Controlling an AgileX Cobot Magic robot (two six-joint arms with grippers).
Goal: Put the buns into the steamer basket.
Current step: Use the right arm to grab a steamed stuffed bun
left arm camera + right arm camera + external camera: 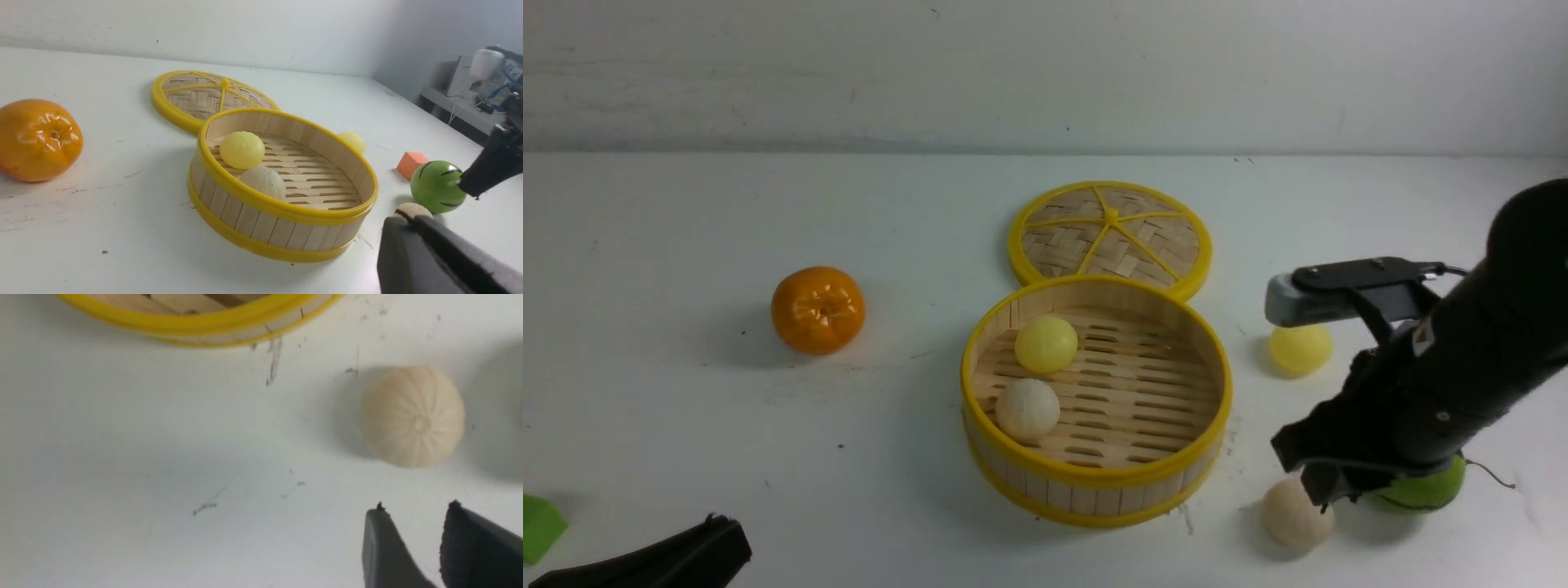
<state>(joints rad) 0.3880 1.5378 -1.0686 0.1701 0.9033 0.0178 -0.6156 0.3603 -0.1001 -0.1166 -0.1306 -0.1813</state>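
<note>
Right claw (pixel 414 509): we see its fingers parted by a modest gap, holding nothing, poised just beside the loose beige bun (pixel 412 416) on the table (pixel 686 408).
Left claw (pixel 425 249): high at the near left, closed tight, empty.
Steamer basket (pixel 1086 494): mid-table; on its slatted floor are the inner yellow bun (pixel 1045 345) at the back and the inner white bun (pixel 1027 410) before it. They are perhaps touching, though we cannot be sure.
Outside: the loose yellow bun (pixel 1300 349) lies to the basket's right, farther back.
Beige bun's look: round, matte, with fine pleats meeting at a small top knot.
</note>
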